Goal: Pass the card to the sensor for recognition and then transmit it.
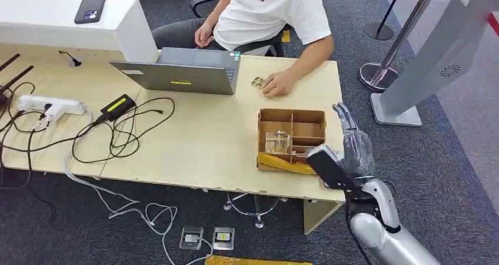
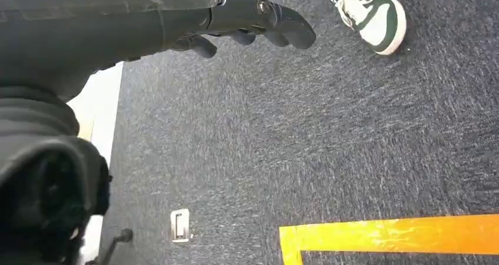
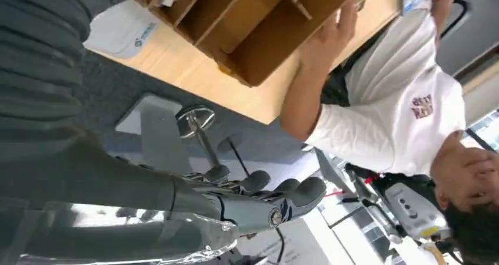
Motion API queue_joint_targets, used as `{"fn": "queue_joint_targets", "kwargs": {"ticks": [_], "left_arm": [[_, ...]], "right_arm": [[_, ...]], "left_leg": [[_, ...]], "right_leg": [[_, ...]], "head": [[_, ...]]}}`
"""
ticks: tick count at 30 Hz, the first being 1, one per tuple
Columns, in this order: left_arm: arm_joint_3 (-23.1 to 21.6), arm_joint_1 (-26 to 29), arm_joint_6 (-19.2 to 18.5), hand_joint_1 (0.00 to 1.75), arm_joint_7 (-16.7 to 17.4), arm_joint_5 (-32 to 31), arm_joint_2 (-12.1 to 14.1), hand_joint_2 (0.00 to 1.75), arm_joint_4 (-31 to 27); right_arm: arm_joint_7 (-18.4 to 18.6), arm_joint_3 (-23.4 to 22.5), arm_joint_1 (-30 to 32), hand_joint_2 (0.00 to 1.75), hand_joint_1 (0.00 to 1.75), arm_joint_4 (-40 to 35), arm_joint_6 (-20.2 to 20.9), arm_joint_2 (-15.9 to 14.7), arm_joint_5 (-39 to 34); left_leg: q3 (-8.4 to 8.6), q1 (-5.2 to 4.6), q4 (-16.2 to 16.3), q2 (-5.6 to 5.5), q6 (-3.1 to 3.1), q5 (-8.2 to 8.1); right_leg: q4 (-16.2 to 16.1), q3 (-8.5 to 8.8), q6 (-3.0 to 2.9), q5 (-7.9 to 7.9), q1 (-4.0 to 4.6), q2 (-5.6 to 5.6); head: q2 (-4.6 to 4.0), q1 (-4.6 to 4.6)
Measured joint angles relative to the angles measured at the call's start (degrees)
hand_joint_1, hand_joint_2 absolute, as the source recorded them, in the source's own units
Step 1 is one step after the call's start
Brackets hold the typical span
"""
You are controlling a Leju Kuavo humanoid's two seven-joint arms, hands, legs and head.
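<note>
- The right hand (image 1: 352,144) was seen raised just off the right edge of the desk (image 1: 194,141), beside the cardboard box (image 1: 291,140); its fingers (image 3: 294,191) were stretched out and slightly apart, with nothing held in them.
- A clear wrapping could be made out over the back of that hand, blurring its outline in the head view.
- The left hand (image 2: 247,17) was hung over the grey carpet (image 2: 306,135), its fingers loosely curved and nothing gripped; much of it was cut off by the grey cover at the picture's edge.
- A small card (image 1: 257,82) lay on the desk at the far side, touched by the person's hand (image 1: 278,83) and partly covered by it; its face could not be read.
- Something clear and shiny was lying in one compartment of the box; what it was could not be told.
- The sensor stand (image 1: 435,53) at the right was cut off at the top edge.
- The laptop (image 1: 179,72) was seen from behind, its screen hidden.
</note>
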Motion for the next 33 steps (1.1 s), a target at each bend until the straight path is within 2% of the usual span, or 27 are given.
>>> {"fn": "queue_joint_targets", "kwargs": {"ticks": [5,12,15,20,33], "left_arm": [[0.00,-0.06,0.24,0.00,0.00,-0.04,-0.04,0.00,-0.04],[-0.02,-0.24,0.20,0.00,0.09,-0.74,-0.13,0.00,-0.52],[-0.02,-0.30,0.20,0.00,0.17,-0.70,-0.22,0.00,-0.85],[-0.02,-0.31,0.31,0.00,0.35,0.02,-0.33,0.00,-0.98],[-0.02,-0.30,0.42,0.00,0.48,0.33,-0.37,0.00,-1.79]], "right_arm": [[6.29,-0.18,0.26,1.75,0.00,0.24,1.62,-0.13,10.60],[9.87,1.94,-3.07,1.75,0.00,2.40,10.81,0.09,20.09],[10.33,3.69,-4.46,1.75,0.00,3.84,13.81,0.59,21.10],[9.61,6.84,-6.99,1.75,0.00,6.91,16.37,2.03,21.19],[8.19,12.74,-9.56,1.75,0.00,13.20,18.43,5.33,18.76]], "left_leg": [[-0.03,0.00,0.00,0.01,0.00,0.00],[-0.07,0.01,-0.01,0.00,0.00,0.01],[-0.09,0.01,-0.01,-0.04,0.00,0.02],[-0.10,0.01,-0.01,-0.04,-0.01,0.02],[-0.10,0.01,-0.01,-0.04,-0.01,0.02]], "right_leg": [[0.00,0.00,0.00,0.00,0.00,0.00],[0.02,0.00,0.00,0.00,0.00,0.00],[0.02,0.00,0.00,0.00,0.00,-0.02],[0.03,-0.01,0.00,0.00,0.01,-0.01],[0.02,-0.02,0.00,0.00,0.01,-0.02]], "head": [[0.00,0.02],[0.00,0.00],[0.00,0.02],[0.00,0.00],[0.00,0.02]]}}
